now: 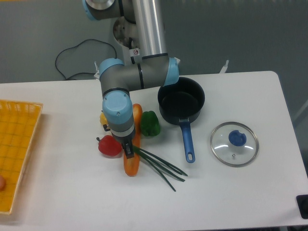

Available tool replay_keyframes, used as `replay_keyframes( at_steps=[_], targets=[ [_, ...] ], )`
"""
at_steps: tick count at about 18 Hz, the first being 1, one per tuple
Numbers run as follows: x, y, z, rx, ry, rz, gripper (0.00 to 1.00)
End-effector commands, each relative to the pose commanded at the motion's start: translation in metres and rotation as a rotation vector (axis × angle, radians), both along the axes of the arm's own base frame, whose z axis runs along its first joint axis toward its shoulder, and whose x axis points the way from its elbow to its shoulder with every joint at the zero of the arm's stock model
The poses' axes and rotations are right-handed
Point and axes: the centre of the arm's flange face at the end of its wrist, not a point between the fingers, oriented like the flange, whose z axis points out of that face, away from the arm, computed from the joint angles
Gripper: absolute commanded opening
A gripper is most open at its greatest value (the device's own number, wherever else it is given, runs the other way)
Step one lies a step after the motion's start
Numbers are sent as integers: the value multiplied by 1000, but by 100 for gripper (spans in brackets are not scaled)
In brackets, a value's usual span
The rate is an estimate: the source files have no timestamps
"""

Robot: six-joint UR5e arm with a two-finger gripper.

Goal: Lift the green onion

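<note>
The green onion (pixel 161 166) is a thin bunch of dark green stalks that splays toward the lower right, low over the white table (pixel 231 192). Its stem end lies at my fingertips, across a long orange baguette-like loaf (pixel 132 161), and the pale stem is hidden by the fingers. My gripper (pixel 128 151) points straight down over the loaf. Its dark fingers stand together around the onion's stem end.
A red pepper (pixel 109 146) sits just left of the gripper. A green bell pepper (pixel 149 123) and a yellow item (pixel 103 118) are behind it. A black pot (pixel 182 100) with a blue handle and a glass lid (pixel 234 143) stand to the right. A yellow basket (pixel 17 154) is at the far left.
</note>
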Motion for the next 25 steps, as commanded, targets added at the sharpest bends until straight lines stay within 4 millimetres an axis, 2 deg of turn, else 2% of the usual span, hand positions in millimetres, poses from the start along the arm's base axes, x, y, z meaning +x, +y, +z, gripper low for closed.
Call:
replay_keyframes(
  at_steps=[3, 11, 15, 25],
  targets=[
    [1, 0, 0, 0, 0, 0, 64],
    [0, 0, 1, 0, 2, 8, 40],
    [-1, 1, 2, 2, 4, 6, 32],
    [-7, 1, 10, 15, 16, 4, 24]
  ],
)
